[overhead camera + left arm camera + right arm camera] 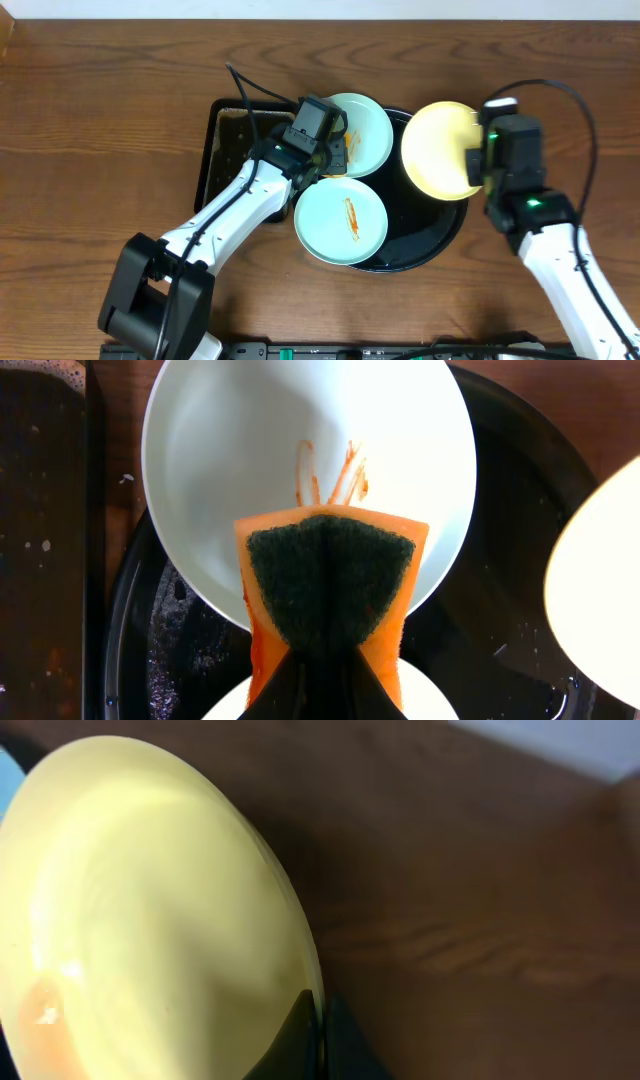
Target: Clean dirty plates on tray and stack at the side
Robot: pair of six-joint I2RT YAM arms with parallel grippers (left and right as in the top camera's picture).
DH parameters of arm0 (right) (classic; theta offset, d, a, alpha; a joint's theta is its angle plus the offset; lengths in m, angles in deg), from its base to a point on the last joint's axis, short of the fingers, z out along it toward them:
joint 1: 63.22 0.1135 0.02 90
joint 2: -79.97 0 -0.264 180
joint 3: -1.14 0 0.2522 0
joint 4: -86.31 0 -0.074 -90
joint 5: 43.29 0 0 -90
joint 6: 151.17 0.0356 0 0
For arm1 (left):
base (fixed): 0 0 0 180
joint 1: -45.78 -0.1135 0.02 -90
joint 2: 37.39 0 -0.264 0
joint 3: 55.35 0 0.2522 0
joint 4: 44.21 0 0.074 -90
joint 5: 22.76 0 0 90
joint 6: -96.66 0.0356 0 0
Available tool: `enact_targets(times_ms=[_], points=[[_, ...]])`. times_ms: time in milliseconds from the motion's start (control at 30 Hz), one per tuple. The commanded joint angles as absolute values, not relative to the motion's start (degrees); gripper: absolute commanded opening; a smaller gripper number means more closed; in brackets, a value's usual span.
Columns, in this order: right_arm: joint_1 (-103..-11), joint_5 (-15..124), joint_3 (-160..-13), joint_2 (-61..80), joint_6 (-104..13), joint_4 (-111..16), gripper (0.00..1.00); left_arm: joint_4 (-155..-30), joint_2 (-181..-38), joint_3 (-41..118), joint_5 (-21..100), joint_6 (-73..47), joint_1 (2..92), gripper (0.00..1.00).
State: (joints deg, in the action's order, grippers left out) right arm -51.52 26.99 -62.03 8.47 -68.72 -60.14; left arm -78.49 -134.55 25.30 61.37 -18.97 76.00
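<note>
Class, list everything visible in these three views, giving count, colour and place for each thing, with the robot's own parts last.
far blue plate: one, light blue, sauce-streaked, round tray's back-left.
near blue plate: one, light blue, sauce-streaked, overhanging round tray's front-left rim.
yellow plate: one, pale yellow, at round tray's right side.
round tray: one, glossy black, table centre.
rectangular tray: one, black, left of round tray.
sponge: one, orange with dark green pad, at far blue plate's edge.
table: one, brown wood.
left tool: gripping sponge.
right tool: pinching yellow plate's rim.

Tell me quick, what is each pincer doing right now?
Left pincer: shut on the orange sponge with dark green scrubbing pad.
Right pincer: shut on the round pale yellow plate, at its rim.
</note>
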Motion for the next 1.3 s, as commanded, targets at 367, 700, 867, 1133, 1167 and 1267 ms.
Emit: enact_targets(times_ms=[367, 700, 867, 1133, 1167, 1267], points=[[-33.1, -3.5, -62.5, 9.3, -84.2, -67.8, 0.01, -78.5, -133.6, 26.2, 61.3, -18.5, 76.0, 0.08], [-32.0, -4.1, -62.5, 9.3, -84.2, -67.8, 0.01, -78.5, -133.6, 26.2, 61.3, -18.4, 76.0, 0.07], [-32.0, -4.1, -62.5, 9.3, -85.3, -68.1, 0.01, -78.5, -133.6, 26.2, 61.3, -18.5, 76.0, 0.08], [-32.0, -4.5, -62.5, 9.3, -85.6, -68.9, 0.01, -78.5, -133.6, 26.2, 61.3, -18.4, 76.0, 0.08], [-32.0, -4.5, -62.5, 9.3, -84.9, -68.9, 0.01, -78.5, -133.6, 26.2, 61.3, -18.5, 76.0, 0.08], [-33.4, -4.2, -62.5, 9.2, -78.7, -68.2, 0.01, -78.5, -133.6, 26.2, 61.3, -18.5, 76.0, 0.08]])
